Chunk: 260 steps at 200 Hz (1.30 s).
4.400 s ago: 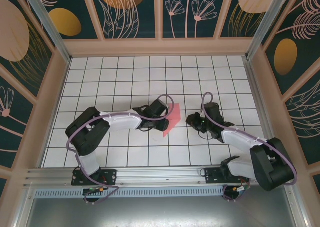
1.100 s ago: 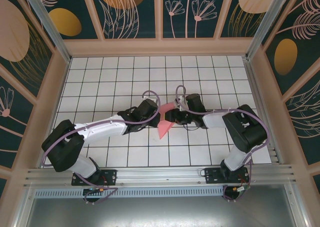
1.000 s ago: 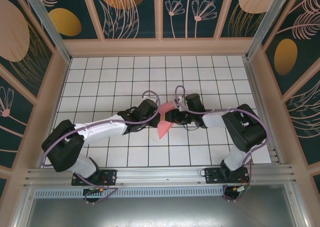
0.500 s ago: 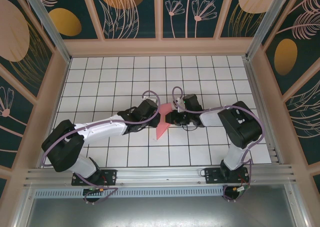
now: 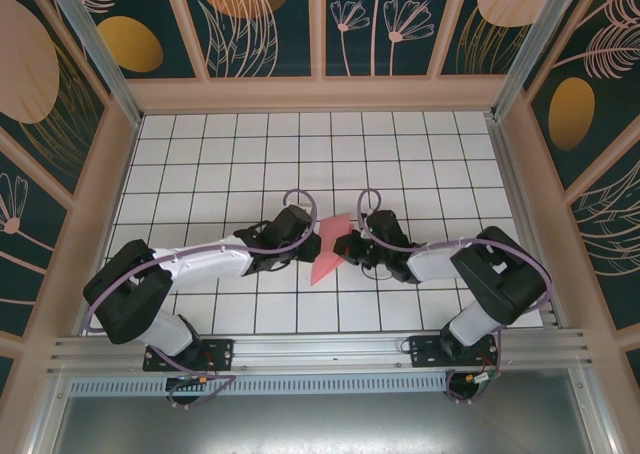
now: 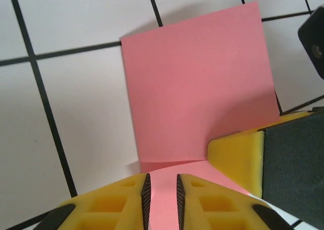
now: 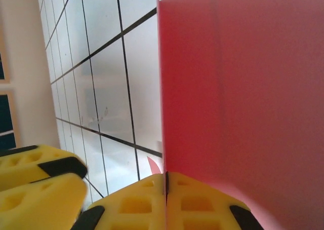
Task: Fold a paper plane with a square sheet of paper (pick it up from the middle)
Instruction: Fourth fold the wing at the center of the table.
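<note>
The square sheet of paper (image 5: 327, 252) is pink-red and folded, lying slantwise on the white grid table between both arms. In the left wrist view the paper (image 6: 197, 88) lies flat with a crease near my left gripper (image 6: 162, 199), whose jaws stand slightly apart with pink paper showing in the gap. A yellow finger (image 6: 238, 156) of the right gripper rests on the sheet there. My right gripper (image 7: 166, 182) is shut on the paper's edge, and the paper (image 7: 238, 88) rises upright from its jaws. From above, the left gripper (image 5: 305, 244) and right gripper (image 5: 347, 248) flank the sheet. A paper plane is out of view.
The white tiled table (image 5: 200, 164) is boxed in by patterned walls (image 5: 70, 124) on three sides. An aluminium rail (image 5: 320, 349) runs along the near edge by the arm bases. Open tiles lie behind and to both sides of the arms.
The right gripper has closed onto the paper's edge and its arm has swung in to the left. The sheet has shifted slightly. The left gripper's jaws have narrowed a little.
</note>
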Tool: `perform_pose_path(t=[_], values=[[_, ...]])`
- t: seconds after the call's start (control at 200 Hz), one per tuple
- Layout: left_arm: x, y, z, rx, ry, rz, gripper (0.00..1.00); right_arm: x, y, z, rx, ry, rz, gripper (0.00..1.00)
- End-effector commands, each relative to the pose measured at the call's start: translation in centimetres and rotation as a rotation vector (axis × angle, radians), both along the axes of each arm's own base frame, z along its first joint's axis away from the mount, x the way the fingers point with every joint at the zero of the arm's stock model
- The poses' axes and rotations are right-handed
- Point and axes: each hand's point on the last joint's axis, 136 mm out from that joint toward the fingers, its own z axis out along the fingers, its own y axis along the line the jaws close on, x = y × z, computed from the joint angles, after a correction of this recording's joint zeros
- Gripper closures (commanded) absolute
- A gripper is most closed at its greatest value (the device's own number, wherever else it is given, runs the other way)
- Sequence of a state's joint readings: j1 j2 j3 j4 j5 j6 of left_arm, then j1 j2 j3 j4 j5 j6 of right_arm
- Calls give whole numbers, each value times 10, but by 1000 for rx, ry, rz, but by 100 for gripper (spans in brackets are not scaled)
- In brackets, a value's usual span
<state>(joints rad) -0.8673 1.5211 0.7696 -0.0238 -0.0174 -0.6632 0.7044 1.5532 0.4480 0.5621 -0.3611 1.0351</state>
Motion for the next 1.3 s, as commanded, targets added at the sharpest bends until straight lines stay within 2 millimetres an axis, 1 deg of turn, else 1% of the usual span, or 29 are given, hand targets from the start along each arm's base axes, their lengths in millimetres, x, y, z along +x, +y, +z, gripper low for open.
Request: perform_pose_path(t=[0.0,0.075,0.16,0.225,0.285,0.355,0.385,0.49,0.58,0.61,0.786,0.981,1.031,1.166,1.226,1.296], values=[[-5,-12,4,-94,22,-20,78,13,1,23,61,-23,-170,99],[-7,-15,1,-108,36,-30,80,10,1,25,52,-22,-197,99],[-8,-17,-2,-122,43,-34,83,5,-2,18,31,0,-207,98],[-7,-16,-9,-101,54,-27,85,4,-4,15,33,4,-205,96],[-7,-14,-17,-81,67,-14,87,3,-3,15,30,0,-180,93],[-8,-16,-23,-79,82,-20,88,1,2,14,14,-3,-137,89],[-8,-14,-27,-67,89,-15,89,0,5,13,4,-1,-116,87],[-8,-8,-39,-31,100,3,89,-4,10,11,-18,-8,-41,78],[-9,-4,-45,-13,106,13,90,-7,8,10,-40,-26,-4,67],[-9,-3,-47,-6,105,19,90,-8,7,10,-43,-34,15,66],[-11,0,-57,14,123,20,91,-11,-5,0,-93,-31,76,64],[-11,-3,-59,13,125,12,91,-12,-5,2,-108,-54,145,66],[-11,-2,-60,17,128,12,91,-13,-4,0,-115,-53,167,67],[-11,-2,-61,17,128,11,90,-11,-2,-3,-130,-54,186,70],[-10,-3,-61,16,125,6,90,-8,-2,-5,-137,-51,180,75],[-10,-3,-59,15,120,6,89,-7,-1,-6,-138,-50,179,77]])
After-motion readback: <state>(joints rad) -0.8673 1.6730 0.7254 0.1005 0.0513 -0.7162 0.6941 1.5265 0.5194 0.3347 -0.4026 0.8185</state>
